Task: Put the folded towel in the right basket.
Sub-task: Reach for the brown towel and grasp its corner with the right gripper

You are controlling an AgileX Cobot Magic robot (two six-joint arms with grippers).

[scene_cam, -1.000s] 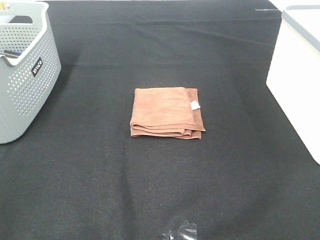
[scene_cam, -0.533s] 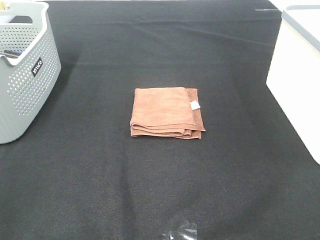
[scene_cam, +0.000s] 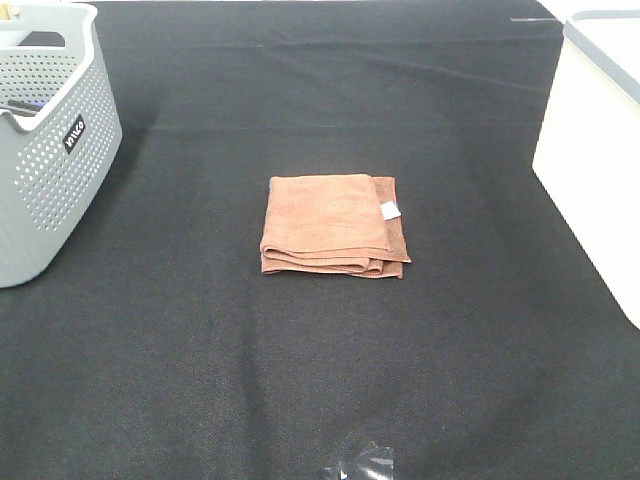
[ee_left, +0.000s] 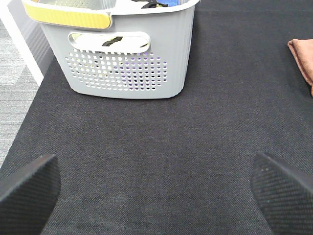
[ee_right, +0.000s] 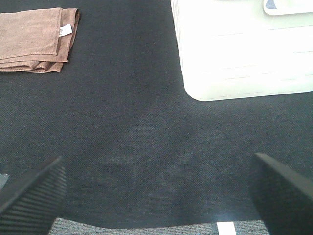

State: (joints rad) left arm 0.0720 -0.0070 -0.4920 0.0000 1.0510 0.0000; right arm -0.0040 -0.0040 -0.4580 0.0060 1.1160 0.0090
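The left claw [ee_left: 154, 171] is wide open. Its two black fingers [ee_left: 28, 192] stand far apart, with only the black cloth [ee_left: 156, 142] between them. The right claw [ee_right: 157, 164] is wide open too, and its fingers [ee_right: 284, 193] are also far apart over the cloth. Neither claw holds a thing.

In the high view, a small shiny bit [scene_cam: 358, 463] sits at the bottom edge, a little right of the middle. I cannot tell what it is.

Farther back, the folded towel [scene_cam: 330, 222] lies flat on the cloth in the middle of the frame. It is brown. Its folded layers show along the near side. A little white tag [scene_cam: 389, 209] sits near its right side. The towel is well apart from both claws.

Farther still, the right basket [scene_cam: 598, 150] stands at the right edge of the frame. It is white and well apart from the towel. The right wrist view shows the towel [ee_right: 35, 39] and this basket [ee_right: 239, 54] with bare cloth between them.

At the upper left of the high view stands a grey basket [scene_cam: 50, 150] full of little holes. The left wrist view shows a yellow handle [ee_left: 68, 17] on its rim.
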